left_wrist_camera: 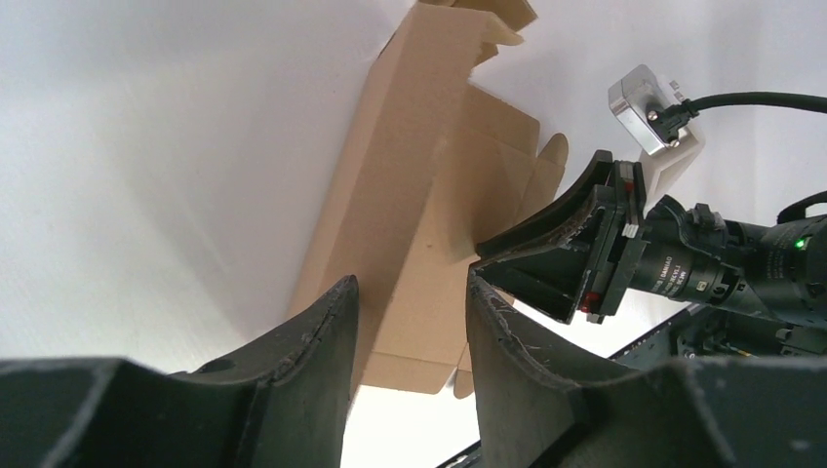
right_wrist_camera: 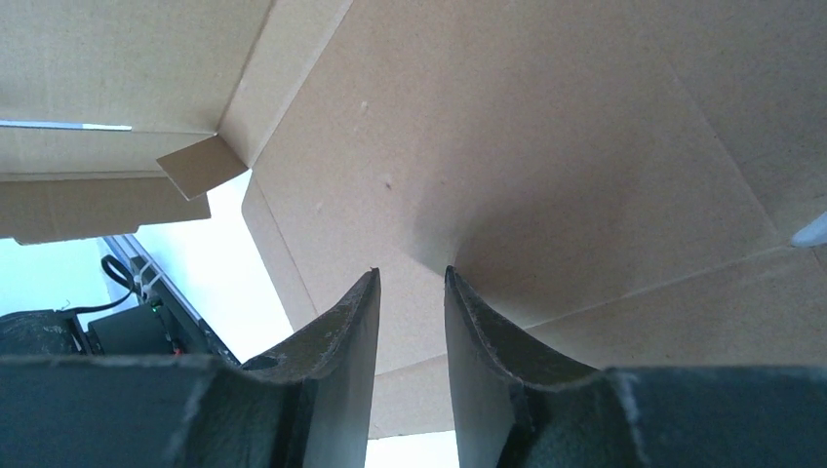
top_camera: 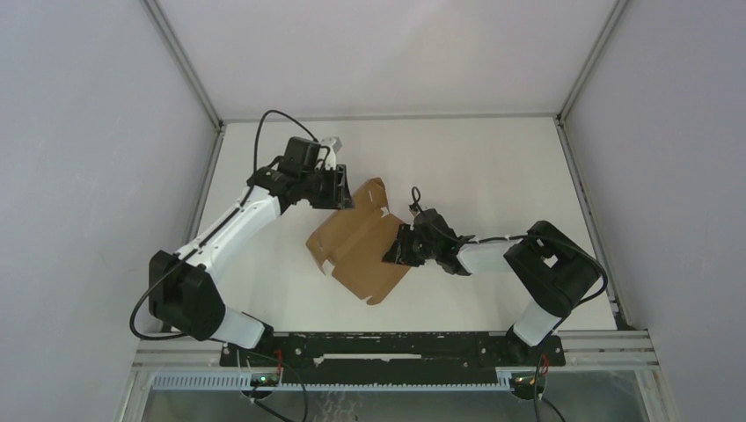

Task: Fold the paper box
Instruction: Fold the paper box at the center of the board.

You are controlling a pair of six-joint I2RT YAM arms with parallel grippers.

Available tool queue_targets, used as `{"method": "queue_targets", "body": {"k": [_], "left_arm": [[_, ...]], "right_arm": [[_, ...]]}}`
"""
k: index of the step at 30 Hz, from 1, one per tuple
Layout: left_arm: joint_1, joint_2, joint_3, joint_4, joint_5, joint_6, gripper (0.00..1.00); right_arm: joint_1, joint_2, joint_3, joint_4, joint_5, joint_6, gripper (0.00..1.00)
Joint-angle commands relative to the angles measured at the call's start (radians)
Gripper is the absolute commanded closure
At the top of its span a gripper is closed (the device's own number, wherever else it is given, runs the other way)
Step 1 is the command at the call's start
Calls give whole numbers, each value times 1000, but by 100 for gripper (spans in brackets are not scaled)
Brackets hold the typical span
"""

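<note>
The box (top_camera: 361, 251) lies mid-table (top_camera: 493, 167), partly folded. The left claw (top_camera: 343, 189) hangs half-open at the far flap, holding nothing. The right claw (top_camera: 393, 252) is part-open against the right side, and I can't tell if it grips. I'd brace right and fold along the crease.

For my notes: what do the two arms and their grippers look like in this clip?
The left arm and right arm have white links between bulky black joints. The left gripper and right gripper have matte black, curved, tapering fingers with scuffed edges. A thin black cable loops over the left arm; a silver camera block tops the right wrist.
</note>
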Motion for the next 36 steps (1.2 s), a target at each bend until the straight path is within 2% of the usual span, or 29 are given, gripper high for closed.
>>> {"method": "queue_targets", "body": {"k": [1, 36], "left_arm": [[-12, 12, -38, 47, 24, -1, 51], [-101, 68, -50, 41, -71, -12, 52]], "right_arm": [[-10, 11, 7, 8, 6, -6, 61], [-8, -2, 82, -35, -11, -39, 61]]}}
